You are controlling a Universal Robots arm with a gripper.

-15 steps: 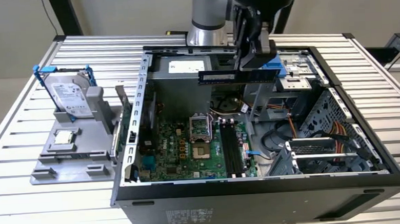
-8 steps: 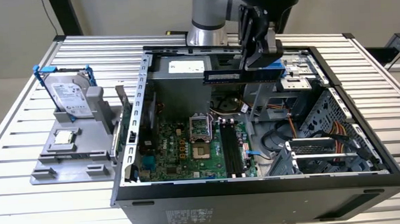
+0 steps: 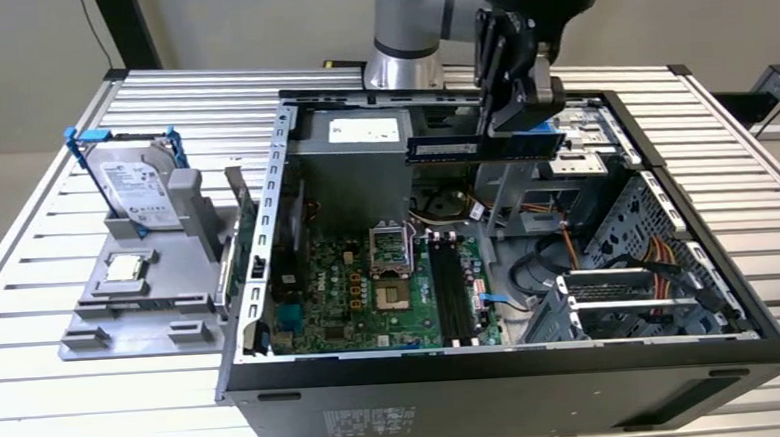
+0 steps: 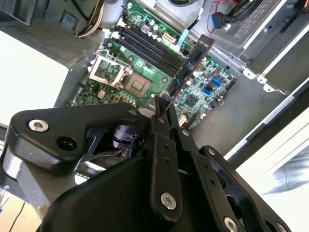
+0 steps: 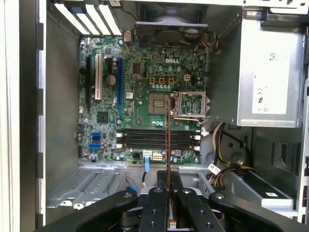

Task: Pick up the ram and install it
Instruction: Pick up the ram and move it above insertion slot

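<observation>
Black metal gripper (image 3: 520, 130) fingers (image 5: 157, 205) pinched tight on middle of thin, long blue-green circuit-board ram (image 3: 443, 151); held level above open black computer case (image 3: 506, 393), pointing nine o'clock in exterior view.

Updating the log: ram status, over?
Fingers shut on ram. Ram held above open case, not in slots. Nothing seen over slots.

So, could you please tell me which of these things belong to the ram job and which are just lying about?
Job: the ram, clamped in the gripper; the black memory slots on the motherboard.
Lying about: the hard drive; the CPU chip; the grey stand bearing them.
</observation>
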